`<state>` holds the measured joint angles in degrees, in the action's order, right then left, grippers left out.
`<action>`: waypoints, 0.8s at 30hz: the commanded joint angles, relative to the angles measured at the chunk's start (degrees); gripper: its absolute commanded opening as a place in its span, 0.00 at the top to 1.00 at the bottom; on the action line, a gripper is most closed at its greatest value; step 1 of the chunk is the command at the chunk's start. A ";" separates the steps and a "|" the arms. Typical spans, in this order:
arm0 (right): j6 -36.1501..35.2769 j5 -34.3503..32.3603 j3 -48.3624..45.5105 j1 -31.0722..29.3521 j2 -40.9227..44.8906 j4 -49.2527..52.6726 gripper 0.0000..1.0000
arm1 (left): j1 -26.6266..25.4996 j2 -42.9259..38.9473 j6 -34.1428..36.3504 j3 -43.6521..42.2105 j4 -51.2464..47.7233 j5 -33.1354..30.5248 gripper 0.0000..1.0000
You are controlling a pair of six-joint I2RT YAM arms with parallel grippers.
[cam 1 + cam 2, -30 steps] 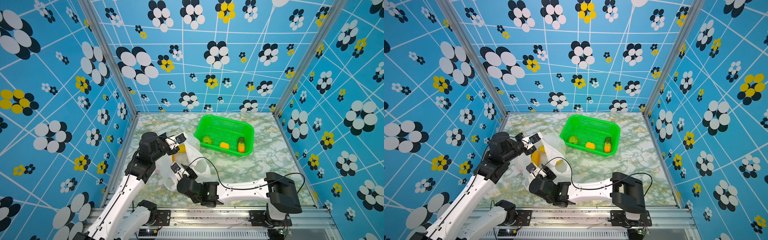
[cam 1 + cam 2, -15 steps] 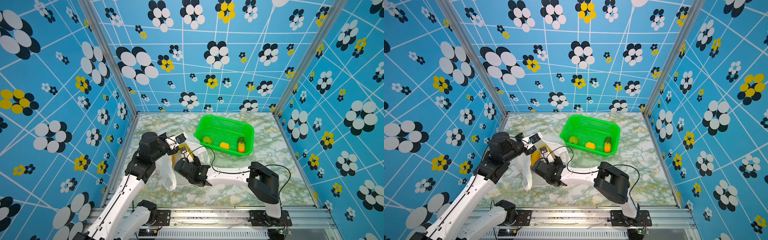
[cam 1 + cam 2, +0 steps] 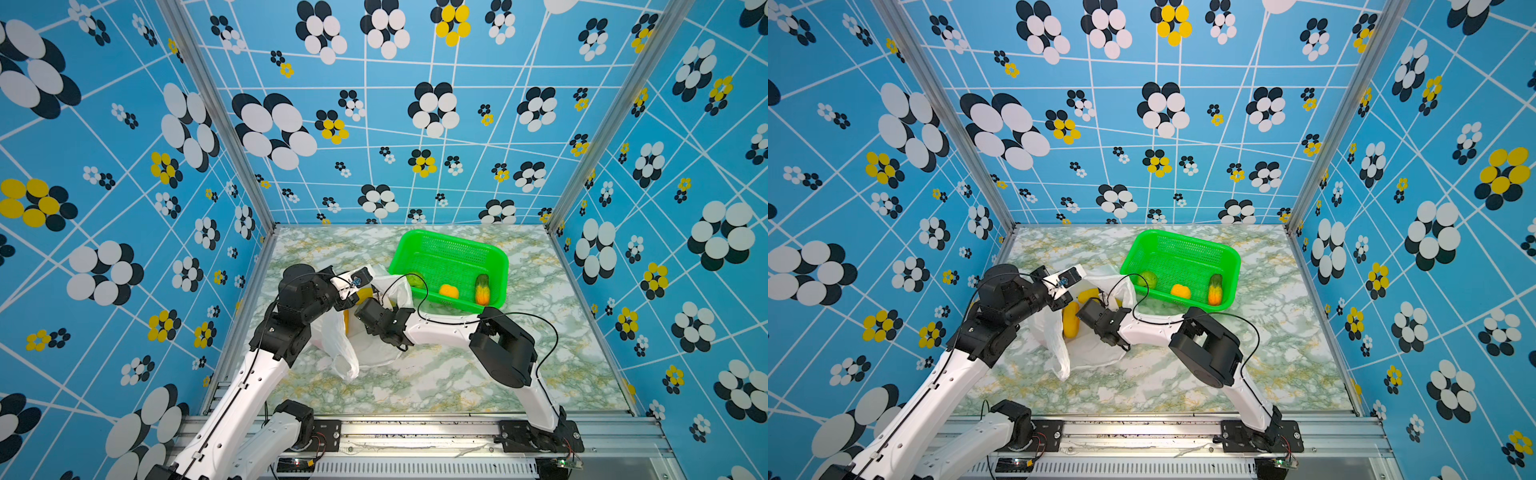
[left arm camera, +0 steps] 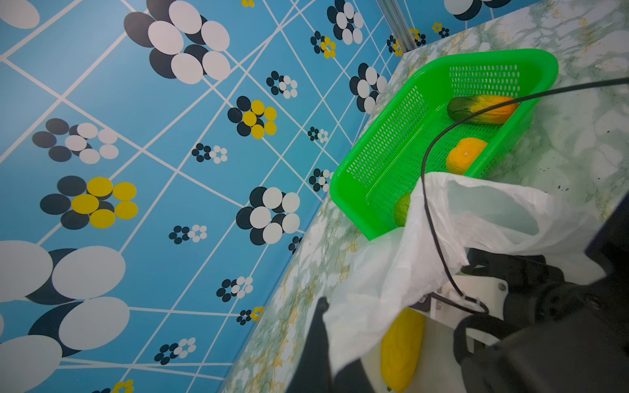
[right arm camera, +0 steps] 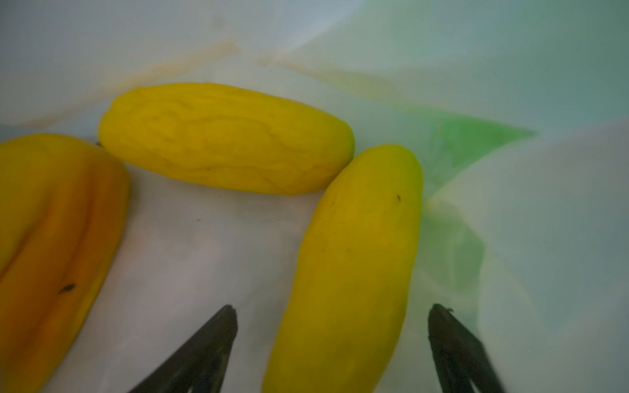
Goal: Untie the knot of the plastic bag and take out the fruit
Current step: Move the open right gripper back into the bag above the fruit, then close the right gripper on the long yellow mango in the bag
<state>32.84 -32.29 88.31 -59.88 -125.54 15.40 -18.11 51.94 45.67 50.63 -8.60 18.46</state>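
The white plastic bag point(image 3: 337, 347) point(image 3: 1054, 340) lies on its side left of centre, its mouth gaping. The knot is out of view. My left gripper point(image 3: 352, 297) point(image 4: 337, 357) is shut on the bag's upper rim point(image 4: 391, 272) and holds it up. My right gripper point(image 3: 1084, 309) point(image 5: 335, 308) is open inside the bag, one finger on each side of a long yellow fruit point(image 5: 350, 265) without touching it. A second yellow fruit point(image 5: 224, 139) and an orange one point(image 5: 51, 238) lie beside it. Yellow fruit point(image 3: 1070, 322) shows through the mouth in a top view.
A green mesh basket point(image 3: 453, 240) point(image 3: 1183, 237) stands right behind the bag. It holds a green round fruit point(image 3: 415, 279), an orange one point(image 3: 449, 291) and a green-orange one point(image 3: 482, 289). The right arm's black cable point(image 3: 420, 291) loops over the basket's near corner.
My right gripper has moved from the front of the bag down into its mouth, and its fingers have spread wider. The left gripper has kept its hold in place.
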 commanded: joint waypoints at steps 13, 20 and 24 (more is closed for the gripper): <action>0.74 8.07 9.69 3.89 -8.14 9.10 0.38 | 0.06 -0.62 -0.41 -0.44 0.85 1.27 1.00; -1.17 8.78 8.96 3.84 -5.02 8.48 0.56 | 0.19 -0.46 -0.54 -0.50 0.73 1.45 1.00; -2.28 8.84 7.63 3.28 -1.79 7.46 0.60 | 0.37 -0.29 -0.67 -0.45 1.13 1.75 1.00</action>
<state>31.90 -24.51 97.62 -56.12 -131.13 20.16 -18.11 51.94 45.65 50.63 -8.86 18.70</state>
